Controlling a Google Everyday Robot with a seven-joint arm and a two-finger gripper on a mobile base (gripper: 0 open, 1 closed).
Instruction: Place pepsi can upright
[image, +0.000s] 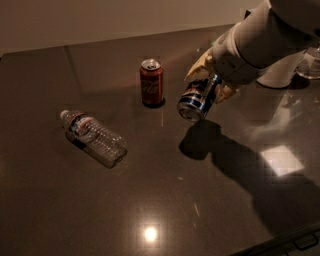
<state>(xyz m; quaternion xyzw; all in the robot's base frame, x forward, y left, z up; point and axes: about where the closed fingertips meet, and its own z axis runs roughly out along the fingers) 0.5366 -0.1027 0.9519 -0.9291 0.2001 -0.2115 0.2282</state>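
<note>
The pepsi can (194, 101) is being pinched between the two fingers of the gripper (210, 82). It is being held tilted above the dark table (150, 200), one end pointing down and left. A red can (151, 82) is standing just left of the gripper. A water bottle (94, 138) is lying farther left.

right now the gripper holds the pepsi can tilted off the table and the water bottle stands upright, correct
No: the camera view shows the water bottle lying on its side on the table. The rest is right: the gripper holds the pepsi can tilted above the table.
</note>
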